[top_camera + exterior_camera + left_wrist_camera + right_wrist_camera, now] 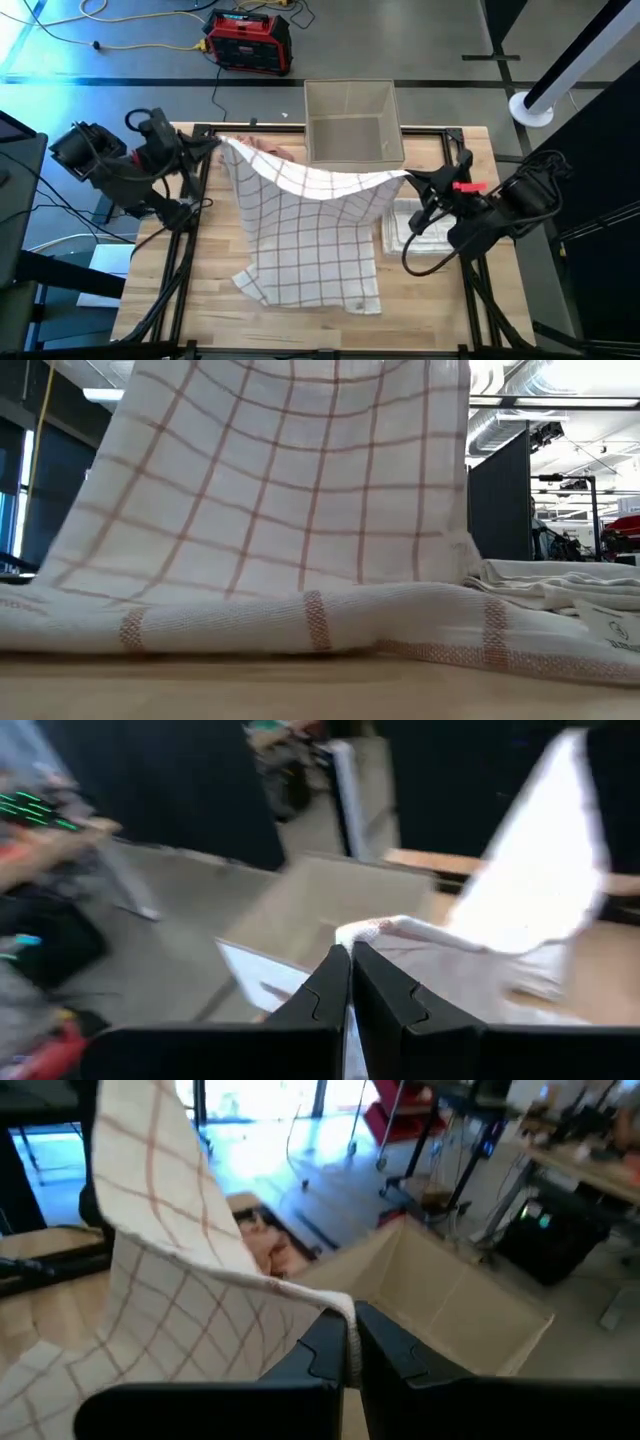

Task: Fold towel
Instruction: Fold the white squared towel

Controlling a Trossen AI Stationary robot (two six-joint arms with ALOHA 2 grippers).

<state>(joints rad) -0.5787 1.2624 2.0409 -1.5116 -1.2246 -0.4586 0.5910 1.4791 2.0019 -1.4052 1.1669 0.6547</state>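
both my end effectors, left [214, 143] and right [410, 178], pinch the towel [310, 230] corners at the worktop [210, 310] far edge; cloth hangs toward the near edge.

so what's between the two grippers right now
In the high view, the checked towel spans between the left gripper and right gripper, each shut on a corner; behind it stands the box.

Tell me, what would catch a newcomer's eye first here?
A white checked towel hangs stretched between two dark arms, the left gripper and right gripper each pinching a far corner while its near edge drags on the wooden table. Behind it stands a beige bin; folded cloths lie beside the right arm.
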